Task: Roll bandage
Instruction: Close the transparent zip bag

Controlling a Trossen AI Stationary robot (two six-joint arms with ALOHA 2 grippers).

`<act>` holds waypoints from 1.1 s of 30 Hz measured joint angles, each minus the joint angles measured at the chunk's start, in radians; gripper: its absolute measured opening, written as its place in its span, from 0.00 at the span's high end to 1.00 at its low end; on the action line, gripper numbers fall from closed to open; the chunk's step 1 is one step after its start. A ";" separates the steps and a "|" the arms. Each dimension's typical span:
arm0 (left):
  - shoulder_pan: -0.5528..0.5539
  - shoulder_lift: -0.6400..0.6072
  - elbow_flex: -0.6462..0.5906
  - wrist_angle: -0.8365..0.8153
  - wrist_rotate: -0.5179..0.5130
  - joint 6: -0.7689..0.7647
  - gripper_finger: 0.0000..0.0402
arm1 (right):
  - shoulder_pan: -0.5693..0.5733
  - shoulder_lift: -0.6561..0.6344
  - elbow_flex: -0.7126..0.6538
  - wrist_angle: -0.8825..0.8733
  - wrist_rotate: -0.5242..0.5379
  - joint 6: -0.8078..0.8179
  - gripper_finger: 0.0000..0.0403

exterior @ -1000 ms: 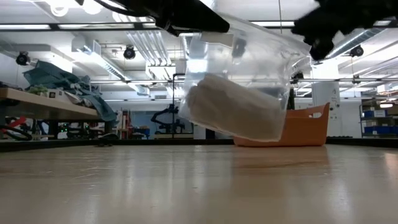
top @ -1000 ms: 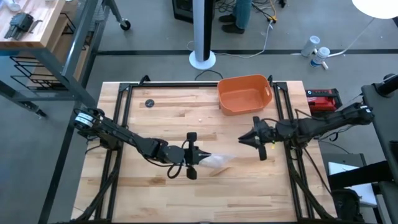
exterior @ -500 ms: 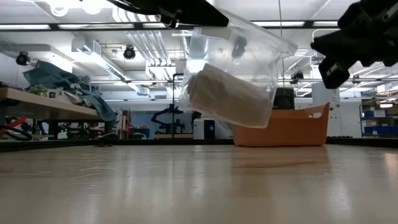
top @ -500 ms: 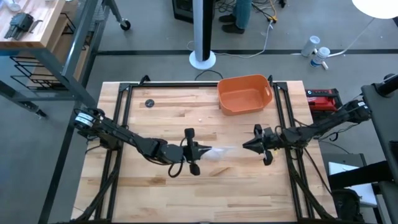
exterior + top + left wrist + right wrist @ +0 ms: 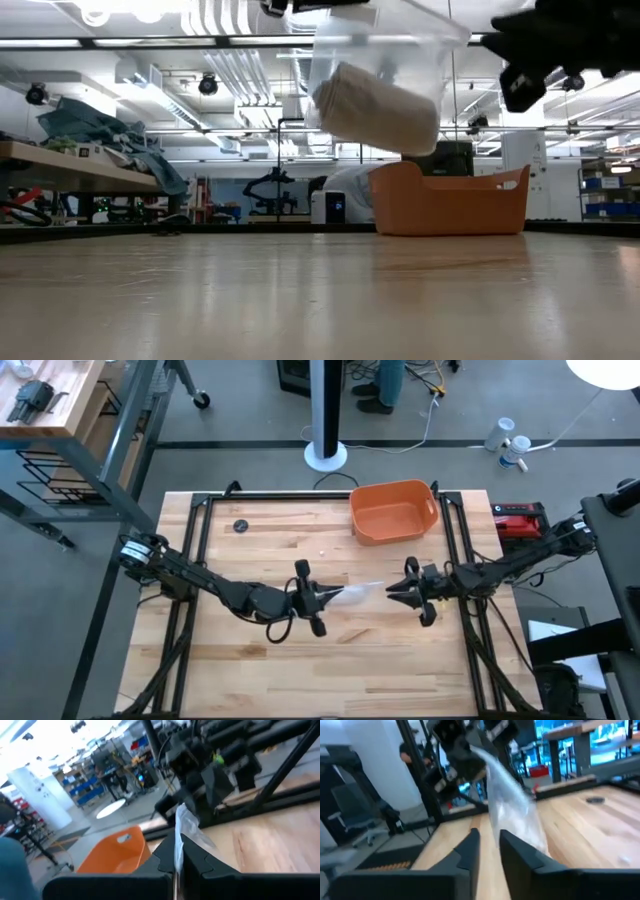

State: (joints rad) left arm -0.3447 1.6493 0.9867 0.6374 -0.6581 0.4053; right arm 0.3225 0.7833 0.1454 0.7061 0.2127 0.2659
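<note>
The left end effector (image 5: 322, 598), clamped on the clear wrapper (image 5: 358, 593), lifts the bagged bandage (image 5: 377, 107) off the surface (image 5: 250, 670) so the slightly parted right end effector (image 5: 396, 589) can reach it.

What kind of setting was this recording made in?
Probably a robotics lab or workshop: a light wooden worktable in a black metal frame, exposed ceiling ducts, and blue storage bins on shelving.
</note>
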 joint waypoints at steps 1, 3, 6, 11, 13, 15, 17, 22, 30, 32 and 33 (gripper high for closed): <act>0.000 0.000 0.000 0.019 0.009 0.010 1.00 | 0.000 0.005 0.019 -0.040 0.000 -0.016 0.74; -0.001 0.000 0.000 0.054 0.032 0.032 1.00 | 0.000 0.020 0.057 -0.105 0.000 -0.042 0.67; -0.001 0.000 0.000 0.078 0.043 0.057 1.00 | 0.000 0.049 0.120 -0.157 0.000 -0.061 0.56; -0.003 0.000 0.000 0.084 0.051 0.058 1.00 | 0.000 0.097 0.191 -0.179 0.000 -0.058 0.45; -0.004 0.000 0.000 0.098 0.065 0.058 1.00 | 0.000 0.113 0.210 -0.177 -0.002 -0.059 0.44; -0.004 0.000 0.000 0.114 0.073 0.064 1.00 | 0.000 0.130 0.231 -0.178 -0.006 -0.067 0.43; -0.006 0.000 0.000 0.123 0.074 0.080 1.00 | 0.000 0.142 0.248 -0.176 -0.010 -0.076 0.45; -0.012 0.000 0.000 0.126 0.075 0.092 1.00 | 0.000 0.165 0.259 -0.154 -0.012 -0.092 0.53; -0.031 -0.001 0.000 0.208 0.083 0.136 1.00 | 0.007 0.220 0.202 0.126 -0.064 -0.146 0.66; -0.038 -0.001 0.000 0.205 0.084 0.136 1.00 | 0.007 0.233 0.185 0.198 -0.062 -0.170 0.72; -0.040 -0.001 0.000 0.204 0.084 0.136 1.00 | 0.007 0.236 0.182 0.207 -0.058 -0.181 0.77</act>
State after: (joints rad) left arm -0.3844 1.6482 0.9867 0.8413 -0.5739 0.5416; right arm 0.3295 1.0195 0.3276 0.9132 0.1544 0.0854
